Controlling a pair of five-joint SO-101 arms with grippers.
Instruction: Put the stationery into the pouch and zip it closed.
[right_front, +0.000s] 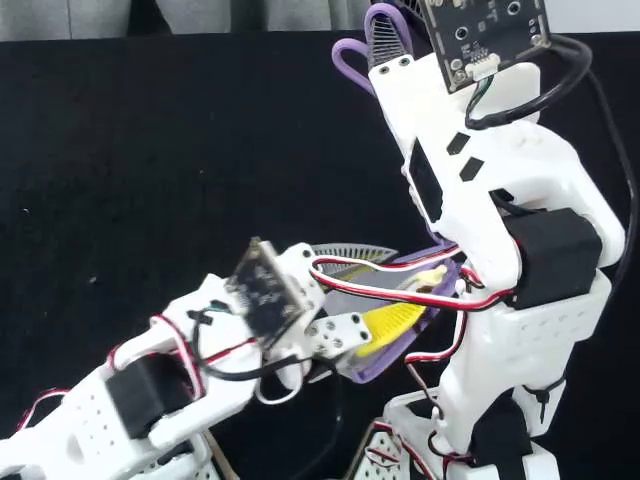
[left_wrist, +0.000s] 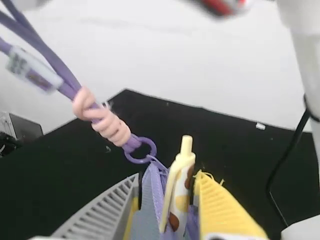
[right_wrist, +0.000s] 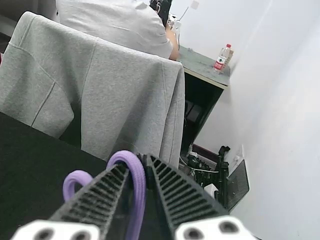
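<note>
My left gripper (right_front: 385, 292) is closing on the purple pouch (right_front: 388, 362), low over the table's near side, one grey ridged finger above and one yellow finger (right_front: 392, 324) below. In the left wrist view the pouch (left_wrist: 152, 195) sits between those fingers with a cream and brown pen (left_wrist: 180, 177) sticking out of its mouth. A purple ring (left_wrist: 140, 150) joins the pouch to a pink coiled cord (left_wrist: 102, 121) and a purple strap (left_wrist: 45, 52). My right gripper (right_front: 386, 40), raised high at the back, is shut on the strap's loop (right_wrist: 133, 182).
The black table (right_front: 150, 150) lies bare to the left and behind. The right arm's white body (right_front: 510, 300) stands close beside the pouch, with loose red and black cables around it. Grey cloth (right_wrist: 100, 90) hangs beyond the table's far edge.
</note>
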